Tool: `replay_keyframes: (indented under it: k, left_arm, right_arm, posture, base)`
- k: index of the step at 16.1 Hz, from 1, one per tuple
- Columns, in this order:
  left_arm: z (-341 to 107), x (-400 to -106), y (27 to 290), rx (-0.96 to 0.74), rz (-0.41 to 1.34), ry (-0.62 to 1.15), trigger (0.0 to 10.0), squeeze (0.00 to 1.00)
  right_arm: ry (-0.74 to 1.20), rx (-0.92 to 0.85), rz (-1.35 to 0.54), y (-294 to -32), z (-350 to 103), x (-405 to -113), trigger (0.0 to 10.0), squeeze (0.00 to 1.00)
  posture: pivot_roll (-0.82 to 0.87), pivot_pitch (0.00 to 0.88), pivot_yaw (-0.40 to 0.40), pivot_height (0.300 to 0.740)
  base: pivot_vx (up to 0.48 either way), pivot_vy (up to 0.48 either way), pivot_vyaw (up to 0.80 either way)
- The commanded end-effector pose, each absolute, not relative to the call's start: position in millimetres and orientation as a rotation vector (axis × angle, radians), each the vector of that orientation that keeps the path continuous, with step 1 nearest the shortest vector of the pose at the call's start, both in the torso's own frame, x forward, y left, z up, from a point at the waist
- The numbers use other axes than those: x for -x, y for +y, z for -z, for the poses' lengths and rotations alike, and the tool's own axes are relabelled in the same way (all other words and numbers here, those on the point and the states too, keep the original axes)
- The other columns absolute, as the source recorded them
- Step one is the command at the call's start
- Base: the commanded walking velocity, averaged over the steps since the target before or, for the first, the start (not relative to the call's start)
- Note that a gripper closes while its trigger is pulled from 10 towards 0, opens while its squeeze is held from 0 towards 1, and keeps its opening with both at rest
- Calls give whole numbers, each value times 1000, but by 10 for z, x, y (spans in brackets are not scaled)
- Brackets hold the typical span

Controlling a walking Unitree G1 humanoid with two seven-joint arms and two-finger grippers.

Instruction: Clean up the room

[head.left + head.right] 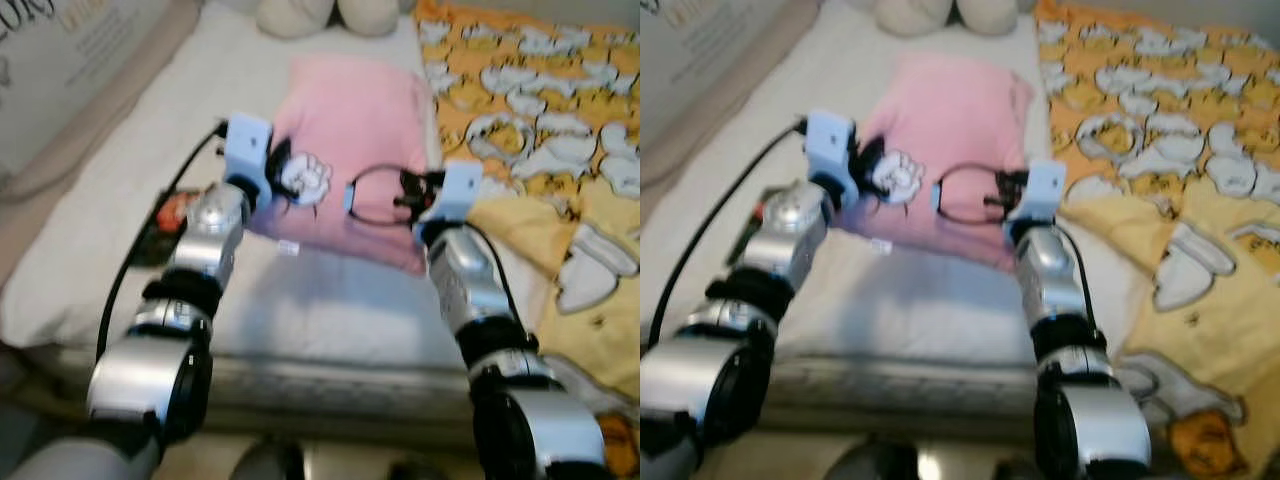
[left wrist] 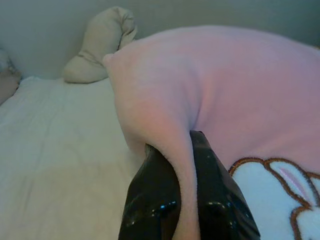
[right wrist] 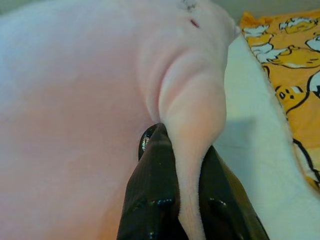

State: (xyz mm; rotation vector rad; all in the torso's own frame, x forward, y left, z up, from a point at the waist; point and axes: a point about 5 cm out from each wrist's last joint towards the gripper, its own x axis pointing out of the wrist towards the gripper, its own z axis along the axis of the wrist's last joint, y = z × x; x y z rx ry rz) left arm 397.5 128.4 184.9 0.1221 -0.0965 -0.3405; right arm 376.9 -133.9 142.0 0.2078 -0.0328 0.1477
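A pink plush pillow [image 1: 350, 130] with a white cartoon patch is held up above the white bed [image 1: 130, 190]. My left gripper [image 1: 272, 172] is shut on the pillow's near left edge; in the left wrist view a fold of pink fabric [image 2: 182, 165] is pinched between the black fingers [image 2: 150, 200]. My right gripper [image 1: 412, 190] is shut on the near right edge; the right wrist view shows a pink fold [image 3: 192, 150] squeezed between its fingers [image 3: 152, 195].
A yellow and orange cartoon blanket [image 1: 540, 130] covers the right of the bed. A cream plush toy [image 1: 320, 12] sits at the head. A dark flat packet [image 1: 165, 220] lies by my left arm. The bed's front edge [image 1: 330, 385] is close.
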Motion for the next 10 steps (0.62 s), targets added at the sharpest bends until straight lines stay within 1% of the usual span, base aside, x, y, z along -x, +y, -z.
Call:
replay_keyframes:
  k: [1, 4, 10]
  left_arm:
    - [-1948, -3978, 1330, -118, 299, -154, 10000, 0]
    - [-1901, -3964, 1282, -100, 262, -156, 10000, 0]
    - [-1903, -3972, 1272, -110, 222, -153, 10000, 0]
  right_arm:
    - [-61, -200, -69, -1522, -1452, -3764, 10000, 0]
    - [-58, -178, -76, -1511, -1428, -3735, 10000, 0]
    - [-60, -166, -92, -1483, -1441, -3739, 10000, 0]
  posture:
    - [-31, 0, 38, 740]
    - [-29, 0, 40, 740]
    - [-25, 0, 34, 740]
  base:
    - [0, 480, 0]
    - [0, 480, 0]
    - [0, 480, 0]
